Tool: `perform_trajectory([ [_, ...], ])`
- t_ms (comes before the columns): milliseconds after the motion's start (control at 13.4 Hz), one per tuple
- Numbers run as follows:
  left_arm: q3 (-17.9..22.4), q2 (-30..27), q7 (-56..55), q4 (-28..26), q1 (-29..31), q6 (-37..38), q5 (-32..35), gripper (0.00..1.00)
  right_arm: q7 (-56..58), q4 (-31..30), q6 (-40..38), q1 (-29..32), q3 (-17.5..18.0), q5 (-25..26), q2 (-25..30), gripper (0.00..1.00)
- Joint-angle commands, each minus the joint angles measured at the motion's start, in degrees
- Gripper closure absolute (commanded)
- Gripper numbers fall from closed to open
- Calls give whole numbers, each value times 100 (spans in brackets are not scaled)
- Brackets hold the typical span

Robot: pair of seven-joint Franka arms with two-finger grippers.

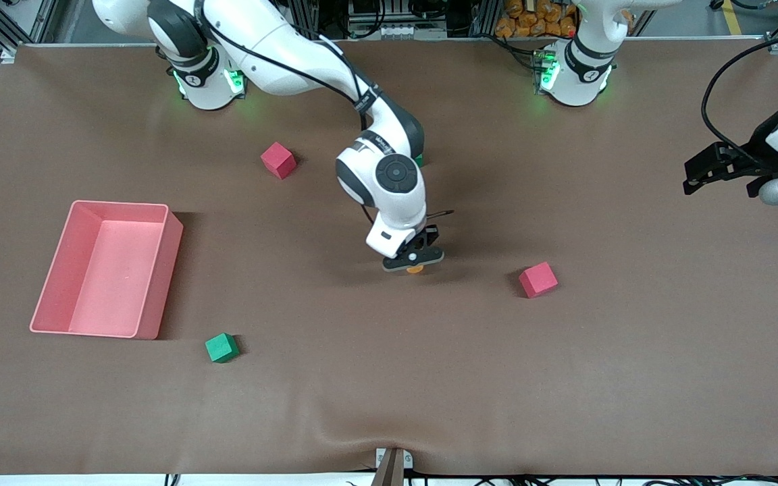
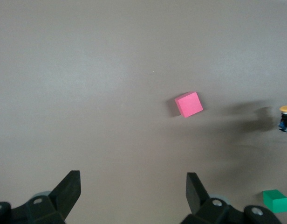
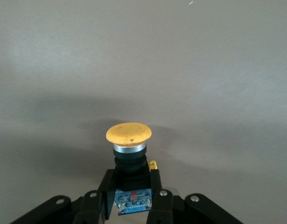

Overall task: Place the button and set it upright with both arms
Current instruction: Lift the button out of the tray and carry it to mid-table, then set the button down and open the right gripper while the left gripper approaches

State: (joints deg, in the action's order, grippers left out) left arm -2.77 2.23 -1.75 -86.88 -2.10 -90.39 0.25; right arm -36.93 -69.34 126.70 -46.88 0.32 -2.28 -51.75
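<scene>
Your right gripper (image 1: 414,260) sits low over the middle of the bench (image 1: 389,378), its fingers (image 3: 156,189) closed on the black body of the button (image 3: 129,144). The button's orange cap projects clear of the fingertips; whether it touches the bench cannot be told. Your left gripper (image 2: 132,196) waits in the air over the left arm's end of the bench, spread wide with nothing between its fingers. One red cube (image 1: 538,279) lies on the bench near the button, toward the left arm's end. A second red cube (image 1: 278,160), a green cube (image 1: 221,347) and a pink bin (image 1: 159,283) lie toward the right arm's end.
</scene>
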Motion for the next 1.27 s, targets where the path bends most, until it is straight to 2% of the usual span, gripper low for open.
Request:
perform_trajectory([
  [0, -4, 50, 96, 57, -9, 31, -61, 0, -533, 421, 160, 4, 161, -105, -361, 98],
  [75, -13, 58, 96, 57, -9, 31, -61, 0, -639, 412, 284, -66, 162, -97, -414, 96],
  [149, -13, 59, 96, 66, -9, 31, -69, 0, -640, 404, 302, -66, 162, -97, -441, 83],
  [299, -83, 59, 96, 66, -1, 48, -78, 0, -675, 377, 294, -66, 162, -97, -433, 0],
  [448, -83, 67, 96, 57, 0, 48, -78, 0, -754, 377, 241, 38, 170, -140, -302, 0],
  [672, -100, 67, 105, 66, -53, 48, -52, 0, -799, 377, 171, 293, 144, -535, -11, 0],
  [1045, -109, 365, 96, 101, -229, 48, -61, 0, -728, 351, 21, 1171, 109, -422, 42, 0],
  [1195, -205, 620, 44, 110, -307, 48, -78, 0, -667, 342, 30, 1627, 109, -221, 16, 0],
])
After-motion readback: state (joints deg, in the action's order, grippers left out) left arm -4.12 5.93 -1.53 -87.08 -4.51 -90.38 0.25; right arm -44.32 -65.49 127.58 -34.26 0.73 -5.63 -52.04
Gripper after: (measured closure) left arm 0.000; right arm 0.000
